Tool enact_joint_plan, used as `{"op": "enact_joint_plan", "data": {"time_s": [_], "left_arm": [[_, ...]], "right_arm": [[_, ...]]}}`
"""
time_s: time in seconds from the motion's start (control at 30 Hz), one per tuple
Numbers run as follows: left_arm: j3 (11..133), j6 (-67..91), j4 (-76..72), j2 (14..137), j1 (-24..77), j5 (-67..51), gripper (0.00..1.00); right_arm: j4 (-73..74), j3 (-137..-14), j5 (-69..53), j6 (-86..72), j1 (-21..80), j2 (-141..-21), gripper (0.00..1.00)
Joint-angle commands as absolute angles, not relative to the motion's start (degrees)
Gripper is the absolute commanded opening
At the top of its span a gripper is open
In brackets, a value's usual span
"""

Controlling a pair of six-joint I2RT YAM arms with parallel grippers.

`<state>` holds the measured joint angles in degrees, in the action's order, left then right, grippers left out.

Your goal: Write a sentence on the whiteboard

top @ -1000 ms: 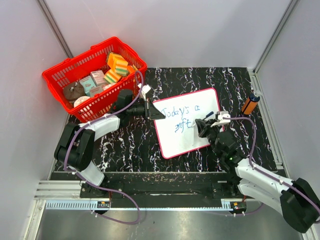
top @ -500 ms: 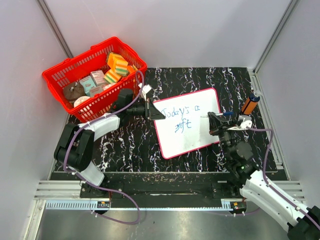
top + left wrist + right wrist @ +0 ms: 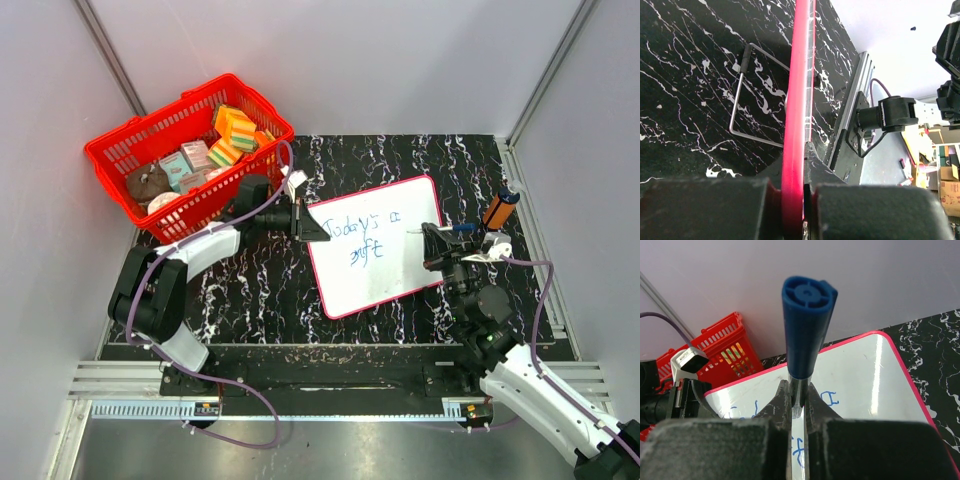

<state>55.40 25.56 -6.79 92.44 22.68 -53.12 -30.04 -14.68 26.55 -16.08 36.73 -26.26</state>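
Observation:
The whiteboard point(image 3: 385, 275), white with a red-pink rim, lies tilted on the black marbled table. The sentence point(image 3: 358, 237) shows in thin blue words, "Today's a" above "gift". My left gripper point(image 3: 303, 222) is shut on the board's left corner; the left wrist view shows the red rim point(image 3: 797, 100) edge-on between the jaws of the left gripper point(image 3: 799, 167). My right gripper point(image 3: 432, 246) hovers at the board's right edge, shut on a blue marker point(image 3: 459, 229). In the right wrist view the marker point(image 3: 805, 325) stands up between the jaws of the right gripper point(image 3: 797, 390), above the whiteboard point(image 3: 865, 375).
A red basket point(image 3: 115, 150) with sponges and small boxes stands at the back left, right behind the left arm. An orange cylinder point(image 3: 500, 208) lies at the table's right edge. A bent wire frame point(image 3: 747, 95) is under the board.
My right arm has swung from over the word "gift" to the board's right edge, taking the marker with it. The left gripper and the board have stayed put.

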Motion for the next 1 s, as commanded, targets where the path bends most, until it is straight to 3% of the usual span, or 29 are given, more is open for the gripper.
{"op": "enact_joint_plan", "data": {"time_s": [0.0, 0.63, 0.73, 0.9, 0.97], "left_arm": [[51.3, 9.8, 6.4, 96.2, 23.8, -37.8, 0.01], [52.6, 5.6, 12.8, 95.3, 26.7, -28.3, 0.13], [52.1, 5.5, 12.7, 94.4, 26.8, -27.8, 0.23], [52.0, 5.5, 12.7, 93.5, 27.1, -26.5, 0.49], [52.1, 5.9, 12.5, 93.4, 27.1, -26.9, 0.52]], "right_arm": [[-29.6, -17.0, 28.5, -15.4, 36.6, -26.0, 0.00], [-28.2, -17.2, 28.7, -15.1, 36.6, -25.4, 0.00], [-28.1, -17.2, 28.8, -15.1, 36.6, -25.8, 0.00], [-28.0, -17.1, 28.9, -15.5, 36.7, -25.9, 0.00], [-27.9, -17.1, 28.9, -15.6, 36.6, -25.9, 0.00]]}}
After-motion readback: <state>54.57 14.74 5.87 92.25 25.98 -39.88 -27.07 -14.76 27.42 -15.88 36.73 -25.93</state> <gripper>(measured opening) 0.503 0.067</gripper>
